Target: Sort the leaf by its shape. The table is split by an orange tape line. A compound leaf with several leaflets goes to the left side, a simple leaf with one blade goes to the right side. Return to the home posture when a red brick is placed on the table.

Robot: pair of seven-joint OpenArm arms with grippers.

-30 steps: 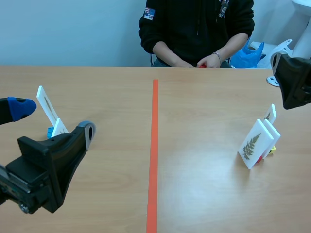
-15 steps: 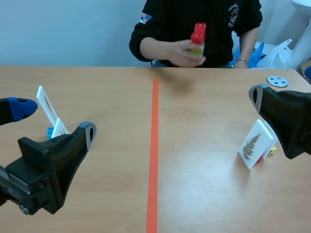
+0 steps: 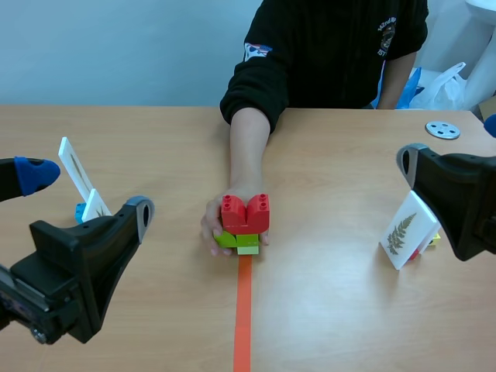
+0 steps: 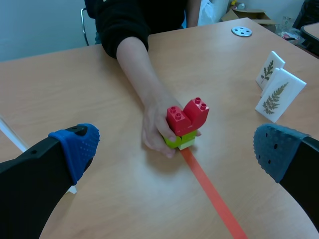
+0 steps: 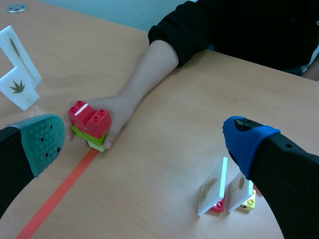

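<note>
A person's hand [image 3: 214,229] holds a red brick [image 3: 246,212] stacked on a green brick [image 3: 235,241], resting on the orange tape line [image 3: 242,325] at mid-table. On the right side stand two white leaf cards; the front one shows a fern leaf [image 3: 402,231]. Two more cards stand on the left side, a tall one [image 3: 74,166] and a lower one [image 3: 95,204]. My left gripper [image 4: 175,144] is open and hovers low on the left, with nothing between its fingers. My right gripper [image 5: 144,139] is open near the fern card and holds nothing.
A person in a black top [image 3: 333,46] sits across the table, one forearm stretched to the middle. A small metal disc [image 3: 442,129] lies at the far right. Blue and white bags [image 3: 430,84] sit behind the table's far right corner.
The person lifted the red brick from the far edge and brought it down onto the tape line. My right arm came down beside the right-hand cards. The left arm kept still.
</note>
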